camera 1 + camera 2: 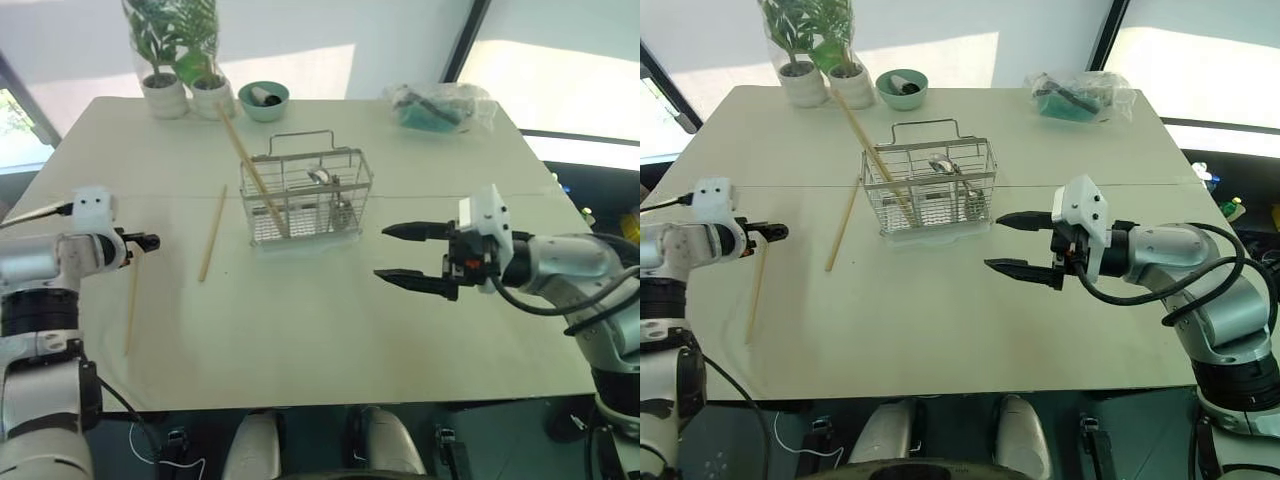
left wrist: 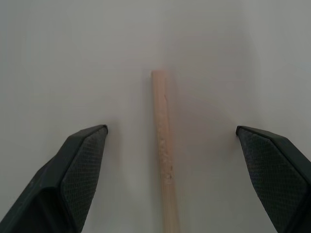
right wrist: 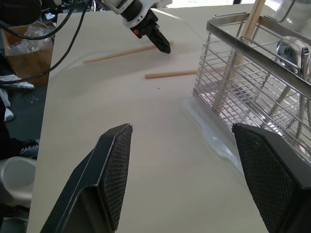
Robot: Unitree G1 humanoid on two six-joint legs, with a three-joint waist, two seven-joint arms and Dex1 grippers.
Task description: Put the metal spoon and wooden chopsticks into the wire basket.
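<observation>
1. A pale cream tabletop (image 1: 330, 330) carries everything, with a faint seam running across it about midway.
2. The wire basket (image 1: 305, 195) stands near the middle, slightly toward the far side.
3. One wooden chopstick (image 1: 211, 235) lies flat just left of the basket, running roughly front to back.
4. Another chopstick (image 1: 131, 305) lies well to the left, near the tabletop's left edge.
5. Two white pots with green plants (image 1: 185, 95) stand at the far left corner.
6. A small teal bowl (image 1: 264, 100) sits just beside the pots.
7. A crumpled clear plastic bag (image 1: 440, 106) holding something teal rests at the far right.
</observation>
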